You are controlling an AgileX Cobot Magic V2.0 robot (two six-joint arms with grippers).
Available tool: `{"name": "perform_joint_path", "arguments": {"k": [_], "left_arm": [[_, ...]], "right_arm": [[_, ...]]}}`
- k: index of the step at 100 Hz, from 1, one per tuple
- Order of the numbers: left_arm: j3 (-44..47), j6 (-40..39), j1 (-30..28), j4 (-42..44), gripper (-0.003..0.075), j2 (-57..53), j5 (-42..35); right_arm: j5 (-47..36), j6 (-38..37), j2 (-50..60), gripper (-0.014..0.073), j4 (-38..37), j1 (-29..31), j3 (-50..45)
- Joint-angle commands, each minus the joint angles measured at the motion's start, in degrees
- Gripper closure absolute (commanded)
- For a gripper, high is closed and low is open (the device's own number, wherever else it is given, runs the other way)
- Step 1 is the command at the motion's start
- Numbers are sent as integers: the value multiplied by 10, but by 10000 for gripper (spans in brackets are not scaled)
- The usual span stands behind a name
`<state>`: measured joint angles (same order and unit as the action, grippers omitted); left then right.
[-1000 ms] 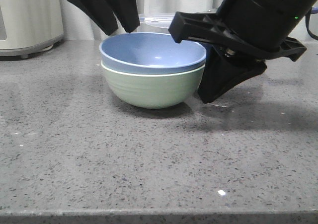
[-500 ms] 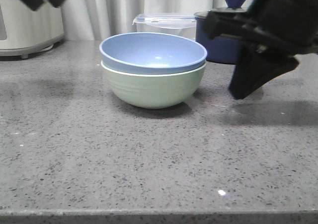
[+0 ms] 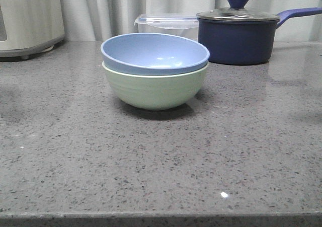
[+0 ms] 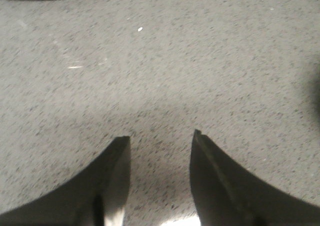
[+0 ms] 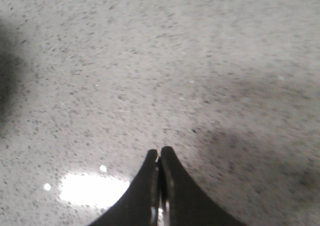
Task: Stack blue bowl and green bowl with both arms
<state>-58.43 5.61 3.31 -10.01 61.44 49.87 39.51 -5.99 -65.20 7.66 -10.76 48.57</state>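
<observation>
The blue bowl [image 3: 155, 53] sits nested inside the green bowl [image 3: 155, 90] at the middle of the grey counter in the front view. Neither arm shows in the front view. In the left wrist view my left gripper [image 4: 161, 138] is open and empty over bare counter. In the right wrist view my right gripper [image 5: 159, 152] is shut and empty over bare counter. Neither bowl shows in the wrist views.
A dark navy lidded saucepan [image 3: 236, 34] stands at the back right, a clear lidded container [image 3: 166, 24] behind the bowls, and a white appliance [image 3: 30, 18] at the back left. The grey speckled counter [image 3: 161, 161] reaches the front edge.
Both arms have drawn away from the stacked bowls and left the front view, the left one up and left, the right one to the right. The bowls have not moved.
</observation>
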Motion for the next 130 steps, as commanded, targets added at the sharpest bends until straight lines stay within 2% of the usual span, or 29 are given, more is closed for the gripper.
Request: {"name": "perform_joint_path", "arguments": {"k": [1,18,79,102,130], "left_arm": [[18,-5,-13,-3,549,-42,-52],[80,-5,-22,0,741,-101,-85],[258,2,-22,3,741,-316,-250],[311,2,-22,3,741,-387,-270],[354,2,-22,4,741,-476,-296]], "right_arm": [[-21,6,43,660,-12,14,1],[-31,6,105,660,-27,18,-22],[-118,6,385,660,-40,18,-190],[-139,7,468,660,-40,18,-229],[-157,7,518,660,-40,18,-251]]}}
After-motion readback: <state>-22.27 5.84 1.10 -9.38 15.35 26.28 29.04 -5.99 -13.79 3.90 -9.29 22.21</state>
